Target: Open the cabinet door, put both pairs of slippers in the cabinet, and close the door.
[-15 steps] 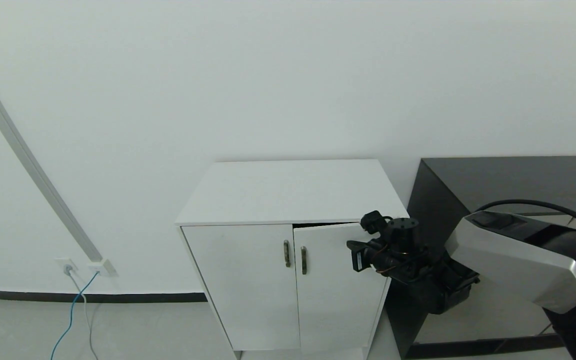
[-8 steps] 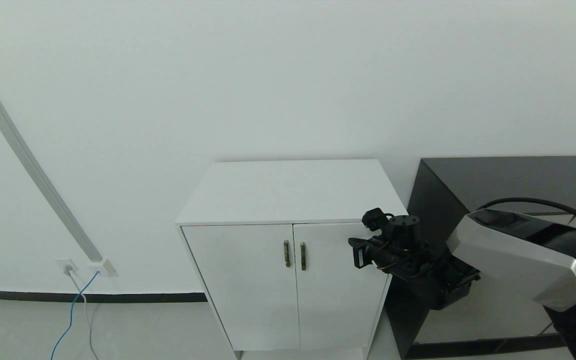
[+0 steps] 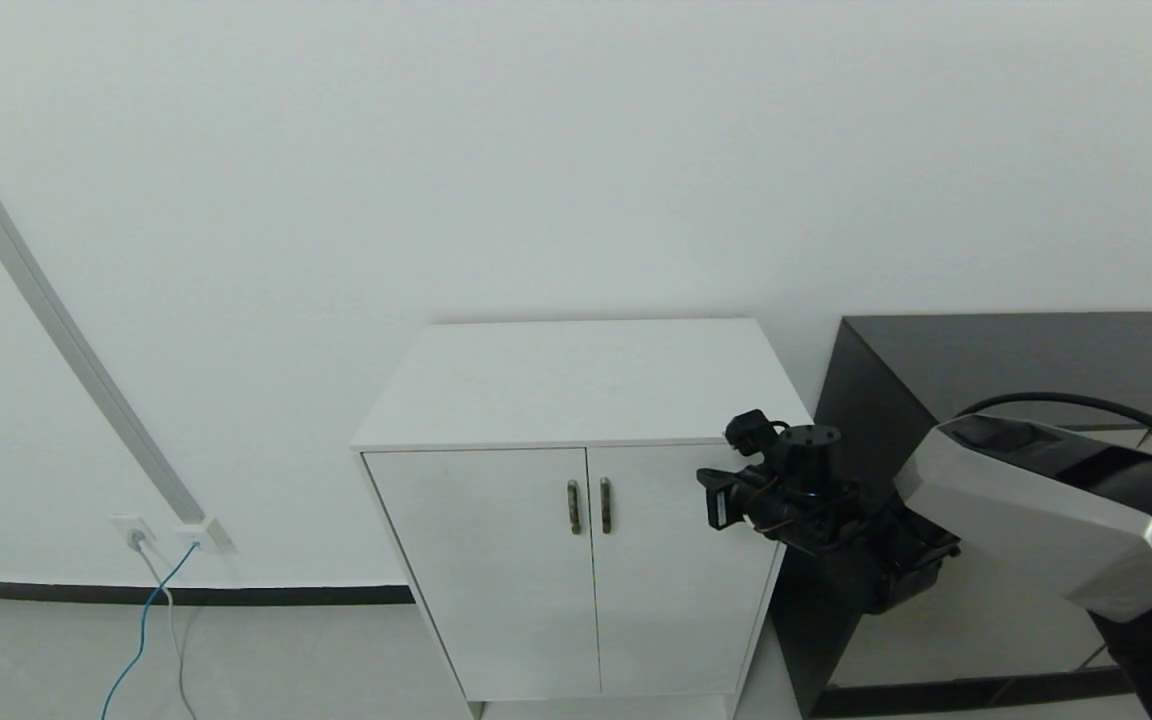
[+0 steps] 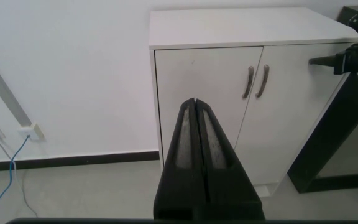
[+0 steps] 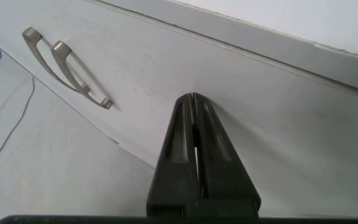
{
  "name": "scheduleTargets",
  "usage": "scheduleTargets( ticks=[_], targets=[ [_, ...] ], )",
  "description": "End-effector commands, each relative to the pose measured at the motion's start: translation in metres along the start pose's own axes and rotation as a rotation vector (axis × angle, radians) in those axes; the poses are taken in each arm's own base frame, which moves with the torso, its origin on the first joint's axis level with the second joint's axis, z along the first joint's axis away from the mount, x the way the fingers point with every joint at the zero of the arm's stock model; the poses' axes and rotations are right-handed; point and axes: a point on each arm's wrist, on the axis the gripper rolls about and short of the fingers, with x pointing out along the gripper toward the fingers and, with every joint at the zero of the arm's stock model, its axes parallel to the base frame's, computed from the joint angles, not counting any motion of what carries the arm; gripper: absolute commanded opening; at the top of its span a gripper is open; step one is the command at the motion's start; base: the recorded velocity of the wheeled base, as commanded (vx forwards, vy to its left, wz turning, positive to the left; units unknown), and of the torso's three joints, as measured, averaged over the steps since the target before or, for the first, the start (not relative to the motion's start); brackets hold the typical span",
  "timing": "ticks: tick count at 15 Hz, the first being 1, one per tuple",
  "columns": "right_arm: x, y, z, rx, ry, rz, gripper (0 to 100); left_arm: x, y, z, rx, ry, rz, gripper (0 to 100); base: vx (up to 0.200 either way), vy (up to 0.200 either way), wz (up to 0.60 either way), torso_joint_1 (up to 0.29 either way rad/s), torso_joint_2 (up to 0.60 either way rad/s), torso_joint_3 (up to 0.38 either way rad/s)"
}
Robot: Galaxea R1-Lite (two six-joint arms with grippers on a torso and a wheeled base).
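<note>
A white two-door cabinet point(image 3: 576, 385) stands against the wall with both doors closed and two metal handles point(image 3: 589, 506) meeting at the middle. My right gripper point(image 3: 708, 482) is shut, and its tip presses the upper part of the right door point(image 3: 676, 590). From the right wrist, the closed fingertips point(image 5: 194, 98) touch the door panel point(image 5: 278, 124), with the handles point(image 5: 73, 68) off to one side. My left gripper point(image 4: 195, 102) is shut on nothing and hangs well in front of the cabinet point(image 4: 204, 81), level with the left door.
A dark table point(image 3: 1016, 360) stands tight against the cabinet's right side. On the left wall, a sloping cable duct point(image 3: 56, 320) runs down to sockets point(image 3: 136, 530), and cords trail to the floor. Bare floor lies in front of the cabinet.
The right door stood slightly ajar a second ago and is now flush with the left one. My right gripper moved in toward the cabinet with it.
</note>
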Motion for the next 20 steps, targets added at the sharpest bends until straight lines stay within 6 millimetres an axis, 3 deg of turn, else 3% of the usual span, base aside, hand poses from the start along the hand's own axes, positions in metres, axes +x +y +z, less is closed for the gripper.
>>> scheduleTargets(
  ticks=[1,4,8,13,15,20],
  targets=[
    [-0.001,-0.002,0.003,0.0,-0.01,-0.005,0,0.0,0.0,0.0,0.0,0.0,0.0,0,0.0,0.0,0.0,0.0,0.0,0.0],
    [-0.003,-0.002,0.007,0.002,-0.022,-0.004,0,0.0,0.0,0.0,0.0,0.0,0.0,0,0.0,0.0,0.0,0.0,0.0,0.0],
    [-0.027,0.013,0.017,-0.001,-0.008,0.024,0,0.0,0.0,0.0,0.0,0.0,0.0,0,0.0,0.0,0.0,0.0,0.0,0.0],
    [-0.079,0.016,0.023,-0.002,-0.024,0.015,0,0.0,0.0,0.0,0.0,0.002,0.0,0,0.0,0.0,0.0,0.0,0.0,0.0],
    [-0.111,0.006,0.026,0.003,-0.055,-0.023,0,0.0,0.0,0.0,0.0,0.0,0.0,0,0.0,0.0,0.0,0.0,0.0,0.0],
    [-0.167,-0.016,0.026,0.024,-0.062,-0.188,0,0.0,0.0,0.0,0.0,0.002,0.0,0,0.0,0.0,0.0,0.0,0.0,0.0]
  ],
)
